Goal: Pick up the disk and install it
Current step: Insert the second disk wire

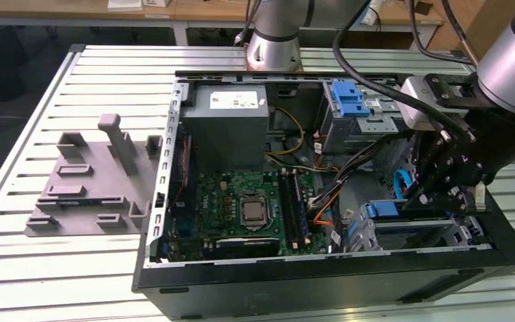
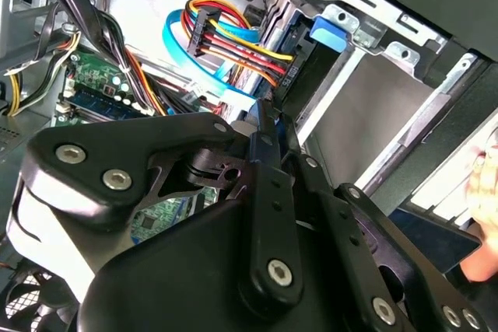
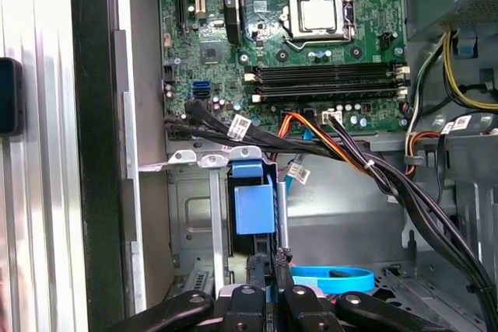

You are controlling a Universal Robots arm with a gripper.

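From my seat, the gripper (image 3: 272,259) is down inside the computer case (image 1: 329,270), just beside the motherboard (image 3: 311,60). Its claw is drawn narrow, the 2 fingers (image 3: 259,263) nearly together. I judge they are pinching the end of the disk (image 3: 254,206), though I can't see the contact itself.

The disk stands on edge in the drive cage (image 3: 194,219), right next to the motherboard's cable side, and its blue carrier tab faces the board. It looks mostly down in its slot, but I can't tell whether it is fully seated.

On handling, I'd expect the disk to be stiff, dense for its size and unforgiving of knocks or twisting. Its bare metal faces are probably slick, and the plastic carrier likely gives a little. I'd grip across the thin carrier end, square to the slot, so it slides straight without jamming on the cage rails.

The case also holds:
- The motherboard.
- The grey power supply (image 1: 231,126) at the board's far end.
- A 2nd bay with a blue latch (image 1: 351,100) beyond that.
- A bundle of cables (image 3: 373,176) running between board and cage.
- 1 flat blue cable (image 3: 334,277) lying close to the fingers, which could snag.
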